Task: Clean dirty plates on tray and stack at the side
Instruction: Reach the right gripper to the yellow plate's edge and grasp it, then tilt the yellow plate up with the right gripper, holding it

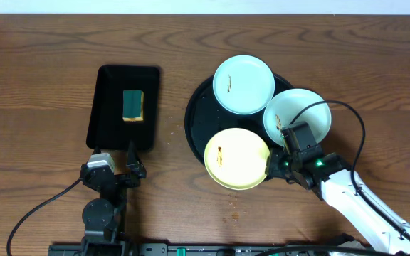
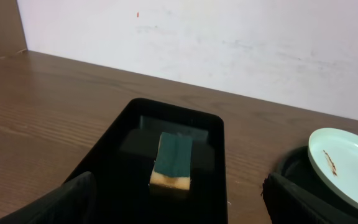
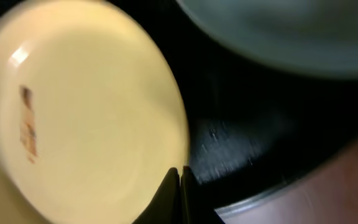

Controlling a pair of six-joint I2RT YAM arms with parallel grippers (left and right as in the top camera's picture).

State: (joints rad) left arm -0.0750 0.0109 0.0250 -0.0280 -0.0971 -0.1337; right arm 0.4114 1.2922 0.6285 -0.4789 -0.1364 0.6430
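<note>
Three plates lie on the round black tray (image 1: 193, 117). The pale yellow plate (image 1: 237, 158) with a brown smear sits at the tray's near edge. My right gripper (image 1: 272, 162) is shut on its right rim; in the right wrist view the fingertips (image 3: 180, 171) meet right at the yellow plate's (image 3: 86, 112) edge, over the tray (image 3: 241, 143). One pale blue plate (image 1: 243, 84) lies at the back, another (image 1: 297, 116) at the right, partly under my right arm. My left gripper (image 1: 112, 153) hangs open, empty, near the rectangular tray's front end.
A smaller rectangular black tray (image 1: 105, 121) on the left holds a green-and-yellow sponge (image 1: 133, 104), seen ahead of the left wrist as the sponge (image 2: 173, 162). Bare wooden table lies between the two trays and in front of them. A few crumbs lie below the yellow plate.
</note>
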